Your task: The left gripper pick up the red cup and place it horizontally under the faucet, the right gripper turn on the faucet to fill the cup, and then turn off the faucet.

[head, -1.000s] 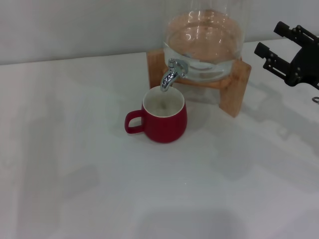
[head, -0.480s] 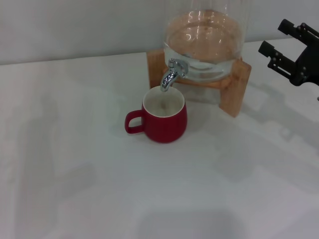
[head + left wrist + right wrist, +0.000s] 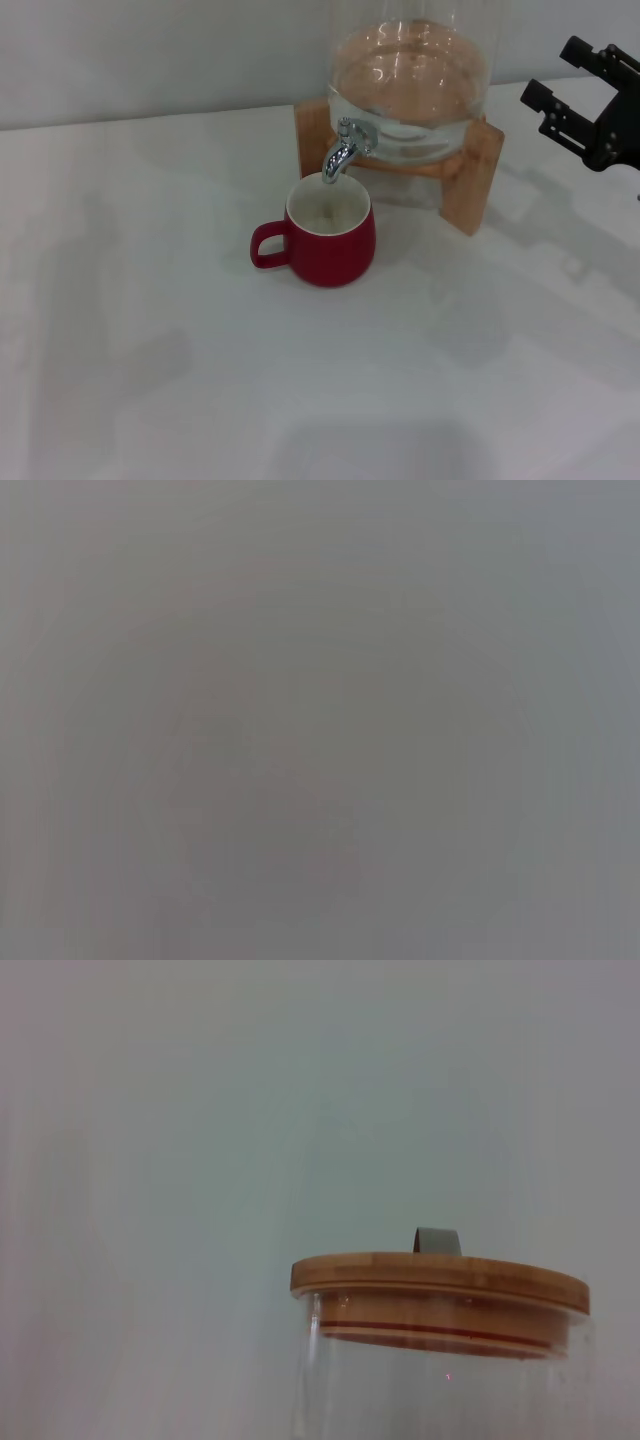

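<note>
On the white tabletop in the head view, the red cup stands upright directly beneath the spout of the faucet, handle toward the robot's left. The faucet juts from a glass jar on a wooden stand. The right pincer hangs released at the far right, well apart from the jar. The left wrist view is featureless grey; the left pincer appears nowhere. The right wrist view shows the jar's wooden lid.

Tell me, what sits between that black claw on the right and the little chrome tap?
In the head view, the glass jar on its wooden stand sits between the right gripper and the faucet.
</note>
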Tool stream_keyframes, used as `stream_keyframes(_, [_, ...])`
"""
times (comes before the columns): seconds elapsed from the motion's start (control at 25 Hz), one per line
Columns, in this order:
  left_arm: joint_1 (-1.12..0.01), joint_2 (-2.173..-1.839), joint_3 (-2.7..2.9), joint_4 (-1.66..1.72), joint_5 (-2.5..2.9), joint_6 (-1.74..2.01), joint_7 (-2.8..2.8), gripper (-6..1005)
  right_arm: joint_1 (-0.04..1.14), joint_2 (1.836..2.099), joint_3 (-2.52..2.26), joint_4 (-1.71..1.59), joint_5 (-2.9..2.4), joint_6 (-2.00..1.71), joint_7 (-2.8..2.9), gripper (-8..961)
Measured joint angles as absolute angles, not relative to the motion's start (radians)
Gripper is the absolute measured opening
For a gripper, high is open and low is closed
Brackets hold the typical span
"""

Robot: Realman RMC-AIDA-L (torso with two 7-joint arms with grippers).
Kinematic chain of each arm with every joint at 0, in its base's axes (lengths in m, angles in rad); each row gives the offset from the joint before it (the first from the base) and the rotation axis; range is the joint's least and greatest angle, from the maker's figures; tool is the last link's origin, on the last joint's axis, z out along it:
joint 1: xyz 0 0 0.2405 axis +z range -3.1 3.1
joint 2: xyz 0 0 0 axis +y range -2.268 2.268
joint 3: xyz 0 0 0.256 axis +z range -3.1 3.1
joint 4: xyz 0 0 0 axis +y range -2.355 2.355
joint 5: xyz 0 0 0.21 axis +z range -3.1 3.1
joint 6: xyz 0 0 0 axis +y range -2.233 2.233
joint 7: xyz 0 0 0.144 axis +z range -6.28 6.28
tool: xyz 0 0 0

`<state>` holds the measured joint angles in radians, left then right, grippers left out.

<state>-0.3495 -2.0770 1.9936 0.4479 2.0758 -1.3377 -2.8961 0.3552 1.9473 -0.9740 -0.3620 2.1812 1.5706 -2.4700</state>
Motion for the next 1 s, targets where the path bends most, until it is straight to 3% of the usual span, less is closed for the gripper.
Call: stream_keyframes(1.0, [-0.340, -2.080, 1.997, 0.448, 2.080, -1.363, -2.896, 696, 0.351, 1.950, -0.972, -0.361, 2.181, 1.588, -2.469, 689])
